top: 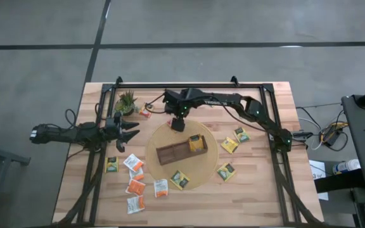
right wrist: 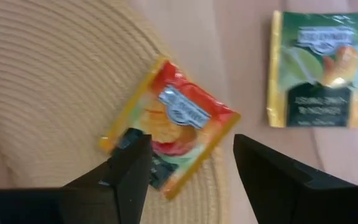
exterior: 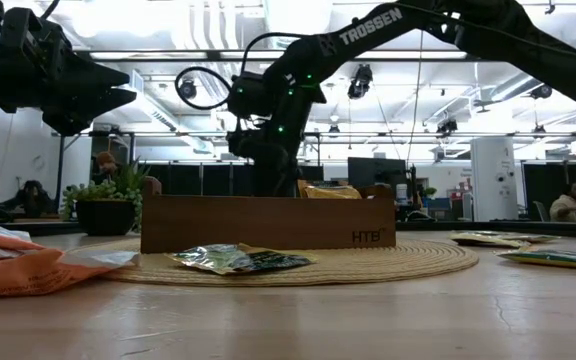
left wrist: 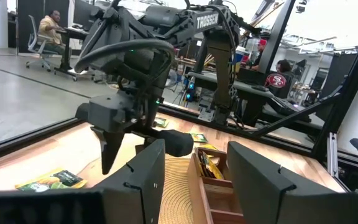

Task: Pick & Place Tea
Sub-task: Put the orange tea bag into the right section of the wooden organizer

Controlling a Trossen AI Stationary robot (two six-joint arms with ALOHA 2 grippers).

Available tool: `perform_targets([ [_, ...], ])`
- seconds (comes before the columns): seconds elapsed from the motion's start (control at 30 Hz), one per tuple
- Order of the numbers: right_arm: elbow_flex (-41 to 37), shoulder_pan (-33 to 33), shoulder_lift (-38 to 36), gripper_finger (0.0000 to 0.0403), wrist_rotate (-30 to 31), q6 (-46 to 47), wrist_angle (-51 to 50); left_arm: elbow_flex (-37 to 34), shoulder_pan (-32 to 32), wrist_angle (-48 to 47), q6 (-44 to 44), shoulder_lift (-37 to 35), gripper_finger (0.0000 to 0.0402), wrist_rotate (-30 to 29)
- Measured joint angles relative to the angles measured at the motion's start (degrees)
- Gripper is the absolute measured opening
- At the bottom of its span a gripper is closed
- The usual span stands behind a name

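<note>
Wooden table (top: 252,183) carries round woven mat (top: 211,152) with brown divided tray (top: 173,153) on it; yellow sachet (top: 196,144) sits in tray's end compartment. More tea sachets (top: 135,183) lie scattered on table left of mat, others right of mat. Potted plant (top: 127,101) near back edge. Right gripper (top: 179,124) hangs over mat's back edge, fingers spread, nothing held. Left gripper (top: 130,131) hovers left of mat, fingers spread, empty. People sit at desks in background.
</note>
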Motion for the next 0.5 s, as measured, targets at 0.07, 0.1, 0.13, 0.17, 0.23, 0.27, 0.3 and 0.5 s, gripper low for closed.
perform_targets([
  [0.07,-0.1,0.1,0.0,0.0224,-0.9,-1.5,0.1,0.0,0.0,0.0,0.0,0.0,0.0168,0.0],
  [0.1,-0.3,0.3,0.0,0.0224,-0.9,-2.1,0.1,0.0,0.0,0.0,0.0,0.0,0.0168,0.0],
  [0.13,-0.5,0.4,0.0,0.0224,-0.8,-2.5,0.1,0.0,0.0,0.0,0.0,0.0,0.0168,0.0],
  [0.17,-0.5,0.4,0.4,0.0224,-0.8,-3.0,0.1,0.0,0.0,0.0,0.0,0.0,0.0168,0.0],
  [0.23,-0.4,0.5,1.3,0.0224,-0.8,-3.6,0.2,0.0,0.0,0.0,0.0,0.0,0.0168,0.0],
  [0.27,-0.1,0.5,2.2,0.0224,-0.2,-3.8,-0.1,0.0,0.0,0.0,0.0,0.0,0.0168,0.0],
  [0.3,0.7,0.8,3.0,0.0224,1.5,-3.9,-0.6,0.0,0.0,0.0,0.0,0.0,0.0168,0.0],
  [0.5,5.8,1.6,5.8,0.0224,4.6,-5.4,-5.1,0.0,0.0,0.0,0.0,0.0,0.0168,0.0],
])
